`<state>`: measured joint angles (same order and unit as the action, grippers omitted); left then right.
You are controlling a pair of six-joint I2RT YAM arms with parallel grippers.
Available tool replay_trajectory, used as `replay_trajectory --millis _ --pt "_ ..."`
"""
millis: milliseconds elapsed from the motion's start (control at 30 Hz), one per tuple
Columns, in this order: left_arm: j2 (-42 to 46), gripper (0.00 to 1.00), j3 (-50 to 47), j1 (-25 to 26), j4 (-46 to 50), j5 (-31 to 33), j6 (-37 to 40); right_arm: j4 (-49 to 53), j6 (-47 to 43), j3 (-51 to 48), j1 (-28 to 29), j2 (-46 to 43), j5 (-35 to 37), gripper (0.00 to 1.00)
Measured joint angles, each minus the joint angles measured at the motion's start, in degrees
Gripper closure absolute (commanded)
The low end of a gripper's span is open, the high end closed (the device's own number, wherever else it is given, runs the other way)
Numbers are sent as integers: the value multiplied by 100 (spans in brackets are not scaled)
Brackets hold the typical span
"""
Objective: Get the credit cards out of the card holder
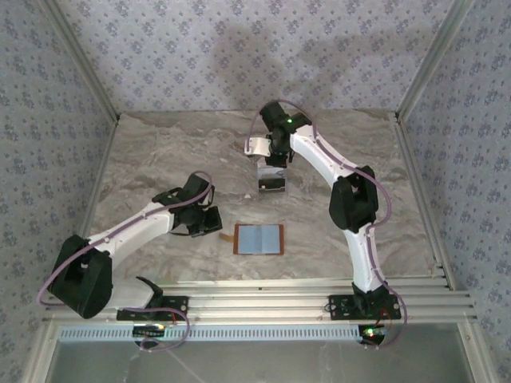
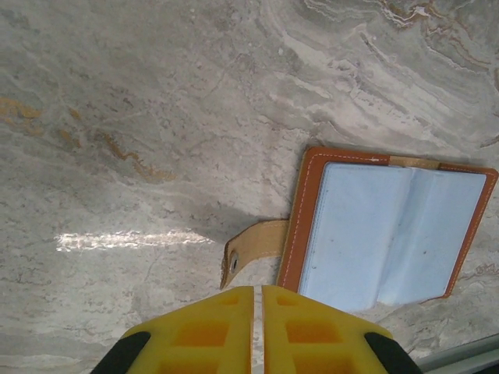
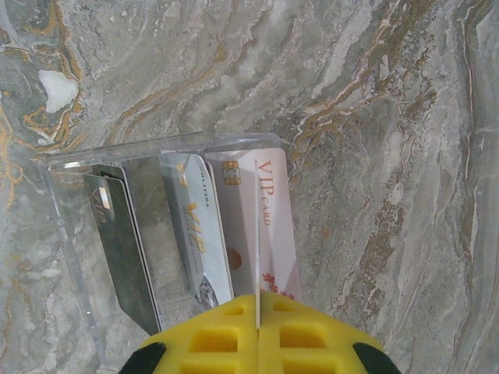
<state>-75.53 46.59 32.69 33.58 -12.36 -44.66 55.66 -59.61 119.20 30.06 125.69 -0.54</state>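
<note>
The right gripper (image 3: 257, 300) is clamped on one of the credit cards (image 3: 256, 226), seen edge-on, over the clear tray (image 3: 66, 210) where the others stand. The left gripper (image 2: 257, 294) is slightly open and empty, just beside the strap of the open wallet (image 2: 390, 234); its pockets look empty, so the task seems nearly done

The right gripper (image 3: 257, 305) has its yellow fingers (image 3: 210, 339) pressed together; from the slit between them a thin pale credit card (image 3: 256, 234) sticks out ahead, seen edge-on; just ahead of the fingertips a clear plastic tray (image 3: 58, 175) lies on the marble table (image 3: 390, 117); in it, behind the held edge, is a white VIP card (image 3: 274, 210); left of the fingers a silvery card (image 3: 195, 234); further left a dark card (image 3: 125, 249).
</note>
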Motion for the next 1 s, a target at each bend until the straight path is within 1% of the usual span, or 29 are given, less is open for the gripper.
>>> replay_trajectory --millis 367,400,500,567,667,1000 --pt "63 88 -48 -55 92 0 0 -98 -127 13 37 264 85 100" --pt "81 87 -61 -61 90 0 0 -109 -127 13 46 299 109 98" --pt "109 88 -81 -85 111 0 0 -125 -131 13 72 354 166 86" --pt "116 88 -83 -107 114 -2 0 -177 -138 13 85 354 208 82" --pt "118 87 -83 -120 114 -2 0 -280 -157 22 98 354 280 79" --pt "118 87 -92 -120 114 -2 0 -807 -258 22 98 354 688 75"
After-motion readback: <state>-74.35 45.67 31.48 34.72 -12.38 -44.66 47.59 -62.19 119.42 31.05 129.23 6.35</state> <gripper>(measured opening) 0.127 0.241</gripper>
